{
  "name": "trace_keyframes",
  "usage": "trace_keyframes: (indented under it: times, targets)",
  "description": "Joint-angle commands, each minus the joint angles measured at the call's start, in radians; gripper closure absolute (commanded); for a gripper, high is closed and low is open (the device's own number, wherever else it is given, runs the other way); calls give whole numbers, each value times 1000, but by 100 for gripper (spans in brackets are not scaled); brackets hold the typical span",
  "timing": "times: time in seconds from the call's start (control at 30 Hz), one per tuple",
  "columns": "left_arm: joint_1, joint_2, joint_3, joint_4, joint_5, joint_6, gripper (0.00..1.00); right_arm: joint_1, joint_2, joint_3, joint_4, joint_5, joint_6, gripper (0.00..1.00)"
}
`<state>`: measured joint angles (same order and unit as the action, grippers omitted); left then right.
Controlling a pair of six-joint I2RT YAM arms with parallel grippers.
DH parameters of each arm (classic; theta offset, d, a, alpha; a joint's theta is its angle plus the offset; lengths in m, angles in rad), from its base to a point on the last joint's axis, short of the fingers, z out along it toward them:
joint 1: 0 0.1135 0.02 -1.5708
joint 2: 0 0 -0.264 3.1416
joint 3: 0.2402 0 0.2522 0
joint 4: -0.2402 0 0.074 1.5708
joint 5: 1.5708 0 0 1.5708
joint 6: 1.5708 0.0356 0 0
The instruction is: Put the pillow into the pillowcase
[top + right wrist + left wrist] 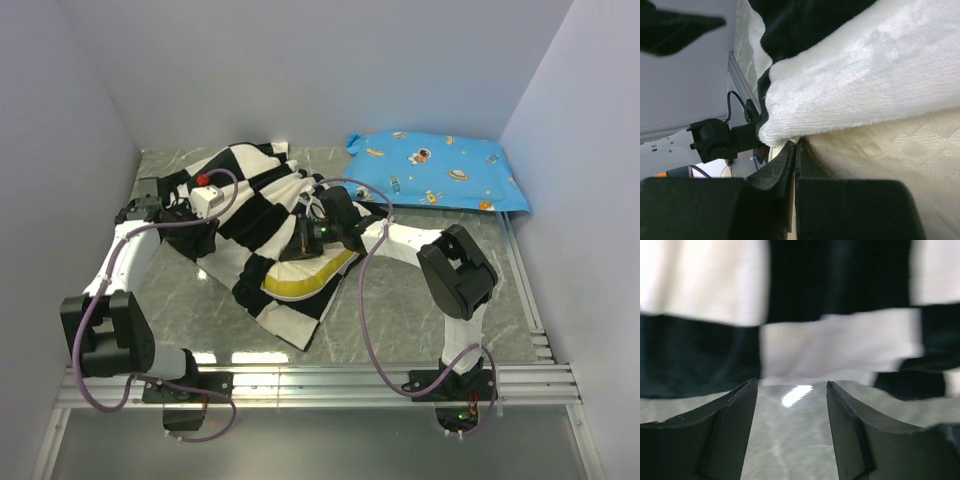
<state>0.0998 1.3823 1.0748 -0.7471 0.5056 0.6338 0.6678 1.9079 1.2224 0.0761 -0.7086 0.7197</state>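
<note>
Pillow (318, 266) partly in the case (250, 195) on the bench (410, 315), yellow-piped corner out; right claw (795, 149) pinched closed on the pillow edge under the case lip (looks so); left claw (792, 385) gapes empty, short of the case. Risk: with the mouth unheld, pushing may just drag and bunch the case.

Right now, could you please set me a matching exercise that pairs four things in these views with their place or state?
Things:
1. pillow
2. pillowcase
3. blue cartoon-print pillow
4. left gripper

Descriptions:
A. open, over bare table just short of the checked fabric
B. lying flat at the far right
C. crumpled, big black and white squares
D. mostly covered, only a yellow-piped edge showing

Pairs: 1-D, 2-C, 3-B, 4-A.
</note>
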Motion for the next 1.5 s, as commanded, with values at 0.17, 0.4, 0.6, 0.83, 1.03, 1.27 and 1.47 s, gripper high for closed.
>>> trace_keyframes:
  times: [0.17,0.4,0.6,0.83,1.03,1.27,1.47]
  targets:
    - [15,257,66,111,-153,24,50,-7,-26,5,63,6,-20,100]
    - [-228,195,122,-223,193,128,98,3,-1,28,80,6,15,100]
    - [-483,179,178,-362,439,115,92,16,28,66,93,24,67,100]
    - [-189,261,112,-125,266,-22,91,13,11,29,100,31,60,100]
    - [-152,368,187,-44,207,-47,75,12,0,-6,79,17,37,100]
    - [-39,155,157,-123,167,-13,45,-36,-52,-26,13,-14,-23,100]
    - [193,193,157,-164,-108,165,44,-39,-50,-15,-29,-64,-42,100]
